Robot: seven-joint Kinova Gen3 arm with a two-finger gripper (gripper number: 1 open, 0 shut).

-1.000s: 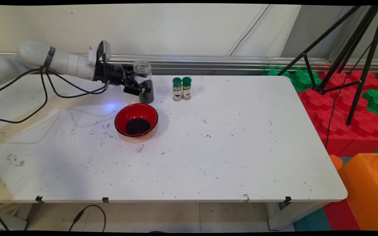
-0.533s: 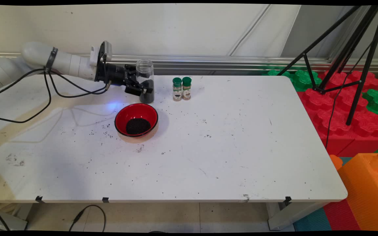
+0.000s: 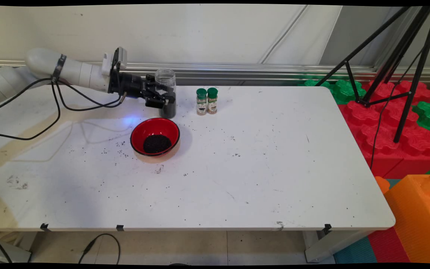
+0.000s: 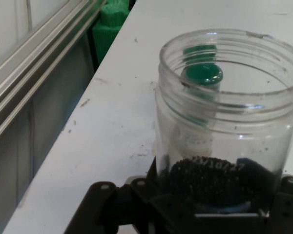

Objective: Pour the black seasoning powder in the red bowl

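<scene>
Upper left of centre, the gripper [image 3: 161, 98] has its jaws clamped on a lidless clear plastic jar [image 3: 166, 93], light, slippery, seed-weighted low; grip its lower body.

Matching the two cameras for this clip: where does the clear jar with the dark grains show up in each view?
Main view: the clear jar stands upright at the table's far side, left of centre, behind the red bowl, with the hand around its lower part.
Hand view: the jar fills the right half, open mouth on top, dark grains at its bottom.
Shared landmark: the green-capped spice bottles, seen through the jar's glass in the hand view.
</scene>
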